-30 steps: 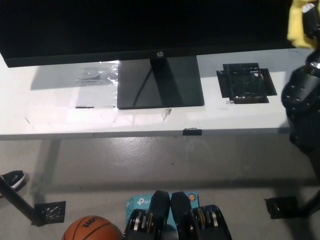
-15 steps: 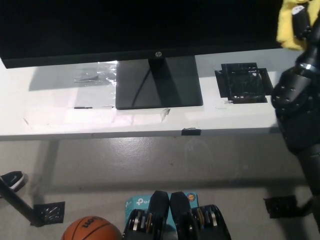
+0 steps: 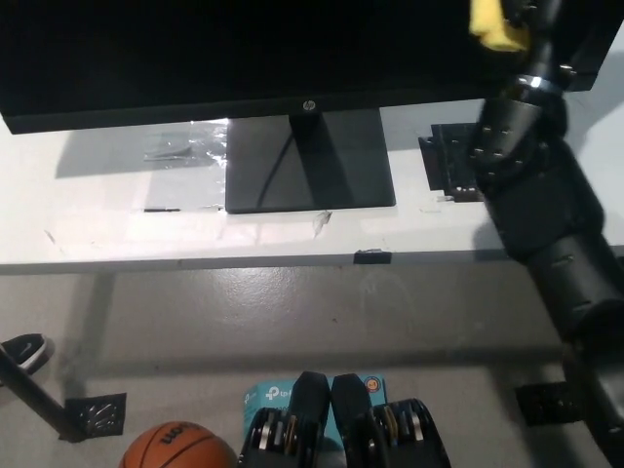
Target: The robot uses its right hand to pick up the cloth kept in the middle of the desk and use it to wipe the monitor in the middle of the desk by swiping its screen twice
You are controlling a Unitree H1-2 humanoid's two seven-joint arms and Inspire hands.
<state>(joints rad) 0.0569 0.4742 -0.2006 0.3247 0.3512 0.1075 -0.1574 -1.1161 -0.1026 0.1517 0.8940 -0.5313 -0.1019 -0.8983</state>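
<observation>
Head view, left to right: one basketball (image 3: 178, 446) lies on the floor at the lower left, below the desk's front edge, beside one shoe (image 3: 26, 349). The left hand is out of view. One white desk (image 3: 97, 224) carries one black monitor (image 3: 244, 58) along its back edge, its base (image 3: 310, 161) planted mid-desk so the screen faces the robot. A patch of black tape (image 3: 458, 161) sits toward the desk's right end. One yellow cloth (image 3: 497, 24) is up against the screen's right part, clamped in the right hand (image 3: 534, 29), presumably so a sideways pass can wipe the glass. The hand is mostly cut off by the picture's top edge, but it clearly holds the cloth.
</observation>
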